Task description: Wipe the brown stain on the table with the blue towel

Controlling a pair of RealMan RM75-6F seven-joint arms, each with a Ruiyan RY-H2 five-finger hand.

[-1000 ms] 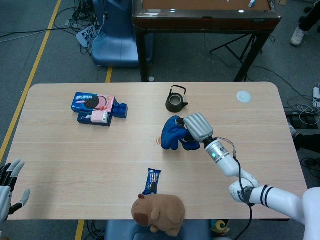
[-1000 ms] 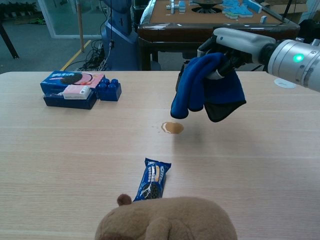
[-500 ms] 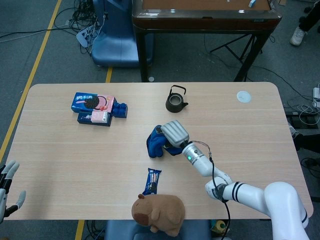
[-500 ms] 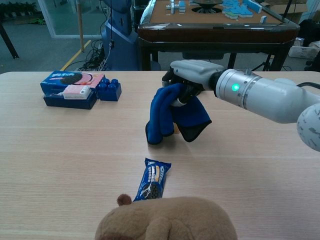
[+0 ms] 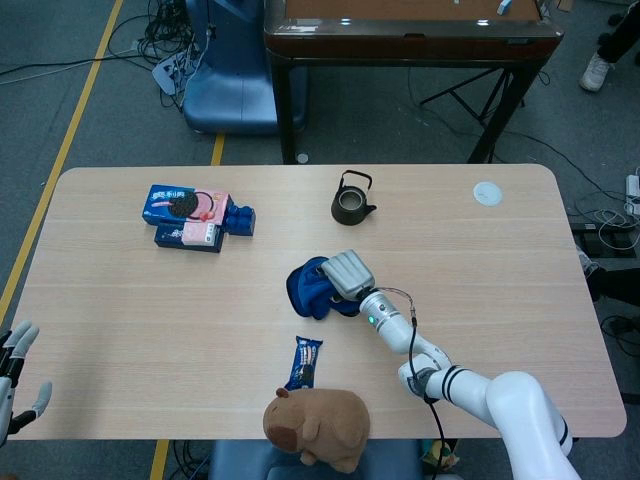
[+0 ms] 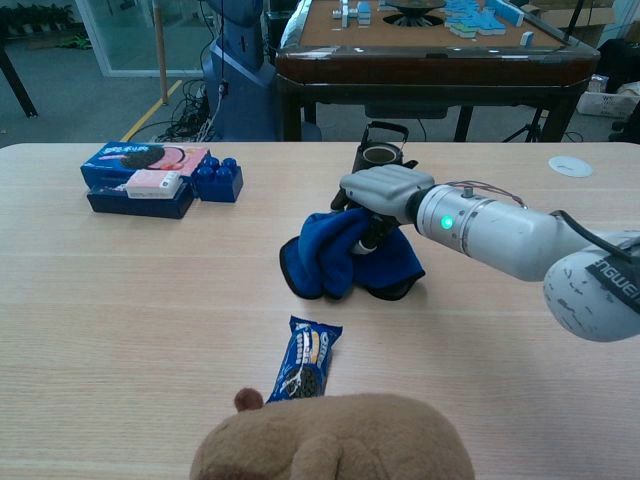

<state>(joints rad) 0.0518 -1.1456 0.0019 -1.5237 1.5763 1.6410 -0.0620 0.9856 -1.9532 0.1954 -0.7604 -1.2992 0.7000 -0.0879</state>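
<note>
nearest the robot, a brown plush toy [image 5: 316, 427] sits at the table's front edge, and just beyond it a blue snack packet [image 5: 304, 361] lies flat on the wood. at the far lower left of the head view the left hand [image 5: 14, 382] hangs off the table's edge, fingers apart and holding nothing

past the packet, near the middle of the table [image 5: 120, 300], the right hand [image 6: 378, 195] presses down on the blue towel [image 6: 325, 258], its fingers curled into the cloth and gripping it. the towel is bunched in a heap and rests on the tabletop, spread a little to the left of the hand. the brown stain is not visible in either view; whether it lies under the towel cannot be told. the right forearm runs back from the hand toward the lower right, a green light showing on its wrist section

further back on the left, a blue biscuit box [image 5: 172, 204] with a pink pack [image 5: 207, 209] lies on top of another box, and blue toy bricks [image 5: 239, 220] sit touching their right side. beyond the towel stands a small dark teapot [image 5: 352, 199], upright, well apart from the hand. near the far right corner is a small white round disc [image 5: 487, 193] on the table. behind the table stands a dark wooden table [image 5: 410, 35] on the grey floor
</note>
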